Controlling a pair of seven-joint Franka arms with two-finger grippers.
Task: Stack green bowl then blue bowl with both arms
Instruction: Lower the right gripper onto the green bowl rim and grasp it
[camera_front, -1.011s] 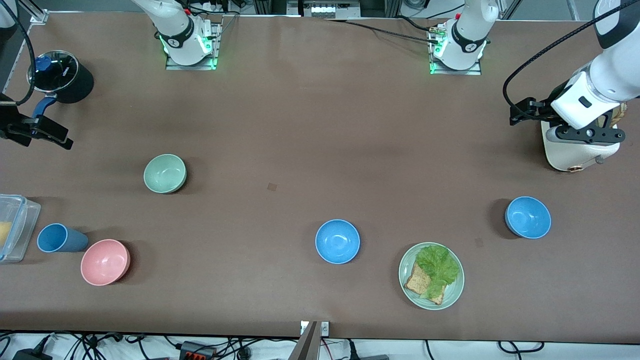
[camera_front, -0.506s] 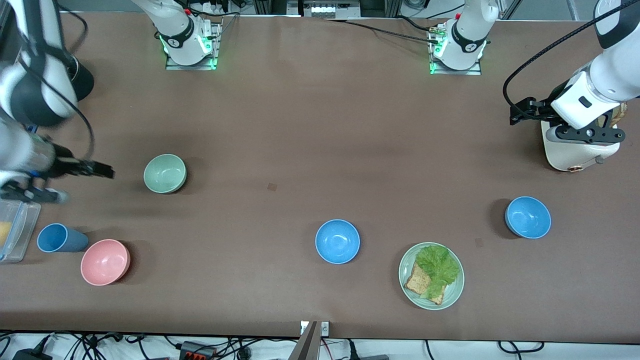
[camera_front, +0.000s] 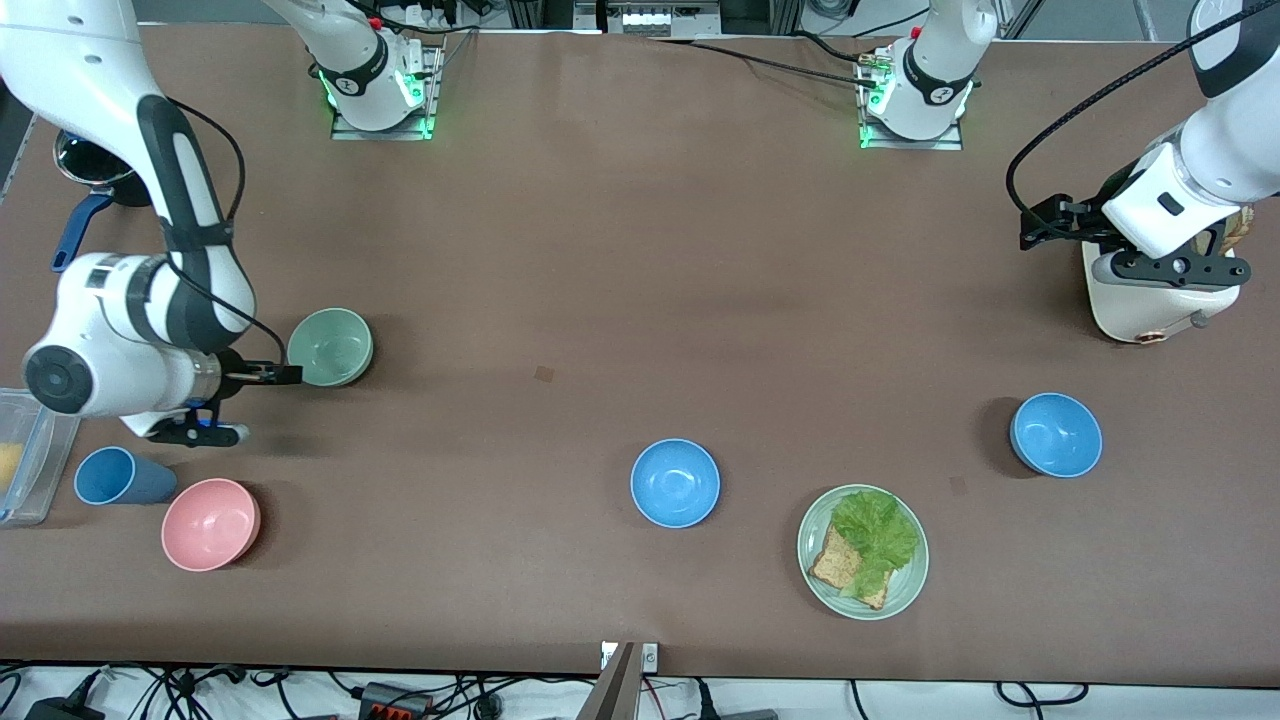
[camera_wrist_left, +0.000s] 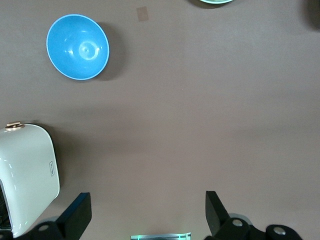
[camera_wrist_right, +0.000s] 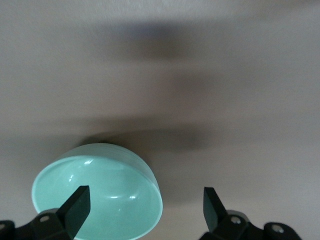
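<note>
The green bowl stands upright toward the right arm's end of the table. My right gripper is open, low beside it, with one fingertip close to the bowl's rim. In the right wrist view the green bowl lies partly between the open fingers of the right gripper, touching neither. One blue bowl sits mid-table, nearer the front camera. A second blue bowl sits toward the left arm's end and shows in the left wrist view. My left gripper waits open and empty, as the left wrist view shows.
A pale green plate with lettuce and toast lies beside the mid-table blue bowl. A pink bowl, a blue cup and a clear container sit near the right gripper. A white appliance stands under the left arm. A black pot is partly hidden.
My right arm has swung in from the table's end near the black pot to beside the green bowl. The left arm and all bowls have not moved.
</note>
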